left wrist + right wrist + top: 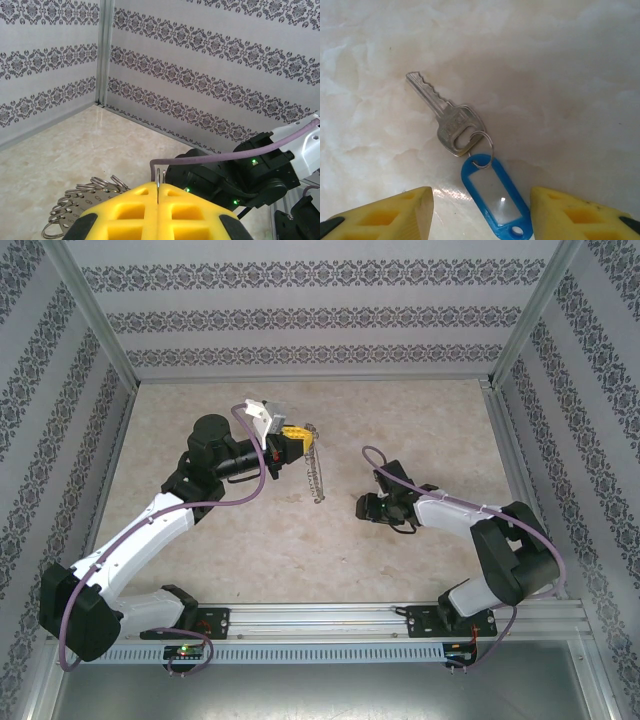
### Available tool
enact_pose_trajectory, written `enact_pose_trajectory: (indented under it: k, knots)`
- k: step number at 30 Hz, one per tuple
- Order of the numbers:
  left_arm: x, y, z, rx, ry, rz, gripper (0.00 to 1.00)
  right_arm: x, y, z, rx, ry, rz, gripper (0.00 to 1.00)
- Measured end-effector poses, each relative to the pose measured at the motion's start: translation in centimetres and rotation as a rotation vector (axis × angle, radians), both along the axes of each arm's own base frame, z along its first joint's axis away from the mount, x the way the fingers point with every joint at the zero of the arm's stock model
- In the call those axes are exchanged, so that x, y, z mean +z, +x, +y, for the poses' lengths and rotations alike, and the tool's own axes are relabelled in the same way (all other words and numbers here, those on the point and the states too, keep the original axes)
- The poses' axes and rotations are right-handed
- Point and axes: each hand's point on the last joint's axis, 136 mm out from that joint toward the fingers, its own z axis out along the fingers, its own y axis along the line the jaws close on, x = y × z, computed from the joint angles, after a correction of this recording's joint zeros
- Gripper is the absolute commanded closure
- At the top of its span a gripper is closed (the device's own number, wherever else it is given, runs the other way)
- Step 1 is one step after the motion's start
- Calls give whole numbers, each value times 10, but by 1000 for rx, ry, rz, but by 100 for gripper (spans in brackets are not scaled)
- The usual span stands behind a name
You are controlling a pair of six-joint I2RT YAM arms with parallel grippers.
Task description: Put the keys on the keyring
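Cannot read the embossed mark on the head of the silver key (447, 117); see a blank window in its blue tag (495, 197). Find both flat on the table (560, 75), tag between the spread, released fingers (395, 215) of the right pincer (481, 200), not touched by them. Find left pincer (158, 187) clenched on the keyring (316, 468), links (82, 202) dangling, well apart from the key. Note open table all round, walls (300, 320) far off.

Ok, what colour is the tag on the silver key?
The oblong plastic tag is bright blue with a pale window; the right wrist view shows it best.
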Motion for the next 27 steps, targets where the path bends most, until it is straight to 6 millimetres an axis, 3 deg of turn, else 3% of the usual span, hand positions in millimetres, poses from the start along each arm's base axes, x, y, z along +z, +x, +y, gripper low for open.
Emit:
enact_pose_trajectory:
  k: [2, 7, 9, 13, 18, 21, 27]
  knots:
    - [-1, 0, 0, 1, 0, 1, 100, 0, -1, 14, 28, 7, -4, 48]
    - [-2, 0, 0, 2, -1, 3, 100, 9, -19, 74, 165, 153, 13, 49]
    - [0, 0, 1, 3, -2, 0, 100, 17, -24, 87, 189, 205, 15, 50]
    - [3, -2, 2, 3, -7, -8, 100, 38, -10, 75, 126, 244, -30, 54]
    - [5, -4, 3, 3, -10, -15, 100, 61, 8, 37, -18, 212, -109, 60]
    - [5, -4, 3, 4, -10, -15, 100, 56, 11, 17, -98, 167, -110, 62]
    - [5, -4, 3, 3, -9, -15, 100, 34, 4, 1, -125, 78, -64, 63]
